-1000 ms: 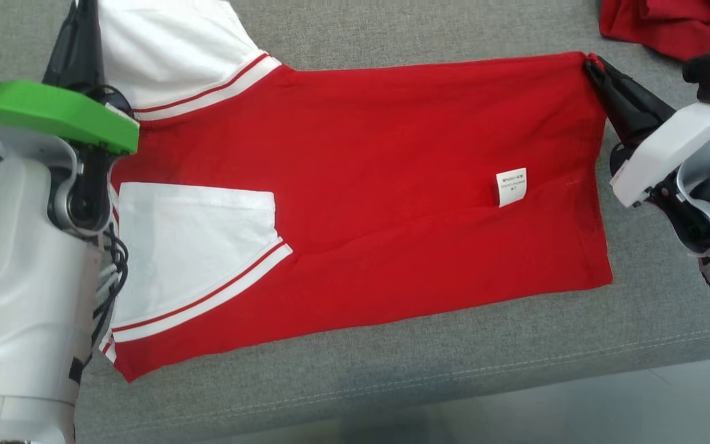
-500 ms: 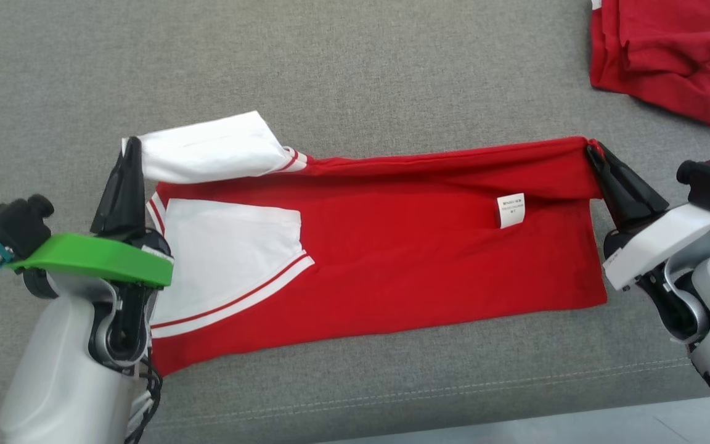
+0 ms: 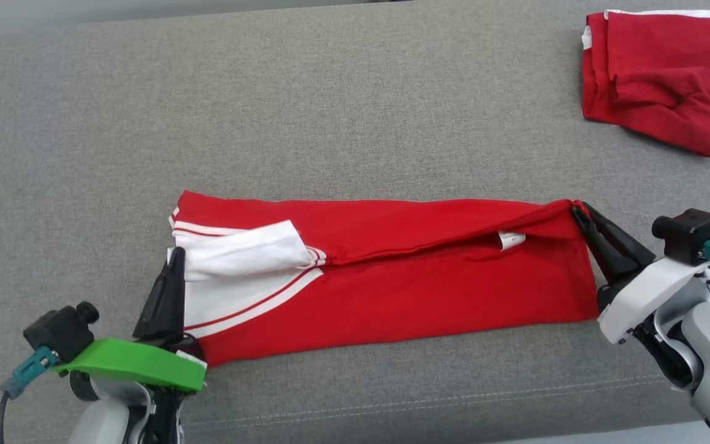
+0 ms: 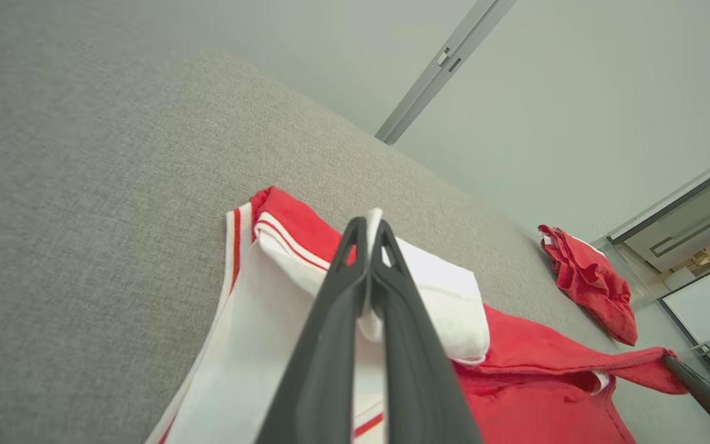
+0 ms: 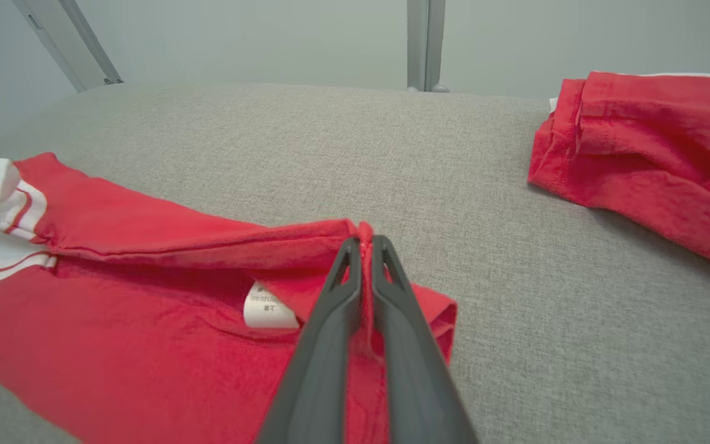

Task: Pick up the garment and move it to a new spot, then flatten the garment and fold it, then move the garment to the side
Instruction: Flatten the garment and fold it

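We have the garment lying near the grey cushion's front edge. Our left pincer is clamped tight on the white sleeve and our right pincer on the red hem corner. Each holds the far edge up, we judge, to fold it over the near half.

**Two Garments, Two Grippers, One Cushion**

Two garments lie on one grey cushion: one long red-and-white garment at centre and one folded red garment at the far right. Two grippers stand at the long piece's ends, the left gripper and the right gripper, each with two dark fingers, four in all. The long garment shows two white sleeves, an upper sleeve and a lower sleeve, and one white label.
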